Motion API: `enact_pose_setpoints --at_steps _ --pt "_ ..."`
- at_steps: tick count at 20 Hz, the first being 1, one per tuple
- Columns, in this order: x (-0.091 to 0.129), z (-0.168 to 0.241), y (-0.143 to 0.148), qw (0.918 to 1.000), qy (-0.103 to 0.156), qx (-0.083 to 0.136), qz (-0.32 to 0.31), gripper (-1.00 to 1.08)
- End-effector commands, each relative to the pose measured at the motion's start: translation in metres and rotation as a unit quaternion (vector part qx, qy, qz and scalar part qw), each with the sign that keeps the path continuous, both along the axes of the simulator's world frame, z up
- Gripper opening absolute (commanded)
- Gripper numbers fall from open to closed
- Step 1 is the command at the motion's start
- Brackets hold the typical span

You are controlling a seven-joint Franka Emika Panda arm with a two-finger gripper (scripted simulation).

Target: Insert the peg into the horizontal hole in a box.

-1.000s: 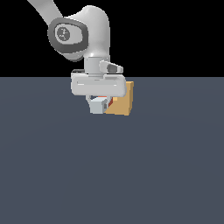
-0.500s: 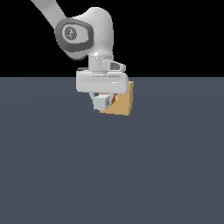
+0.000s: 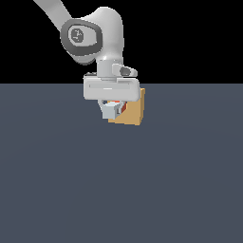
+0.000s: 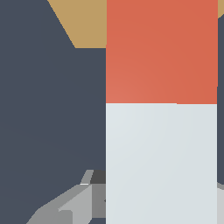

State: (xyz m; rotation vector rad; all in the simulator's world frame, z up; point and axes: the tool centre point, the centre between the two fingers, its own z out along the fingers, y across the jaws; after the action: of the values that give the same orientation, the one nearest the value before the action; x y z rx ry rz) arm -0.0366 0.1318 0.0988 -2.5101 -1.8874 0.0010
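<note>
Peg (image 4: pixel 161 109), a long square-sectioned bar with a white-grey body and an orange-red end section, is clamped in the grey gripper (image 3: pixel 113 108); the wrist view shows the grey fingers (image 4: pixel 65 205) hugging its white part, with the red end reaching out ahead of them. That red end meets the small tan, wood-coloured box (image 3: pixel 131 110), which stands just beyond the gripper and partly behind it in the exterior view. In the wrist view the red section overlaps the tan face (image 4: pixel 85 22), so the hole itself is hidden and I cannot tell how deep the peg sits in it.

On both sides of the peg the dark grey-blue floor (image 3: pixel 118 190) lies bare, and a wide stretch of it is open on the near side of the gripper and out to either flank. The box's lower edge rests on this floor, its far side close to the floor's black horizon.

White Panda arm (image 3: pixel 90 35) comes down from above, its wrist bent so the flat hand (image 3: pixel 113 88) hangs low over the floor, fingers pointing downward beside the box.
</note>
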Motion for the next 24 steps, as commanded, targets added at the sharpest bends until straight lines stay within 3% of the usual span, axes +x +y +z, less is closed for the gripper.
enact_pose_setpoints --at_steps 1,7,18,24 --pt "0.000 0.000 0.000 1.0000 0.000 0.000 0.000 -1.00" --pt "0.003 0.000 0.013 1.0000 0.000 0.000 0.000 -1.00" --pt "0.021 0.001 0.076 1.0000 -0.001 0.001 0.000 -1.00" --pt "0.026 0.002 0.088 1.0000 -0.002 0.001 0.000 -1.00"
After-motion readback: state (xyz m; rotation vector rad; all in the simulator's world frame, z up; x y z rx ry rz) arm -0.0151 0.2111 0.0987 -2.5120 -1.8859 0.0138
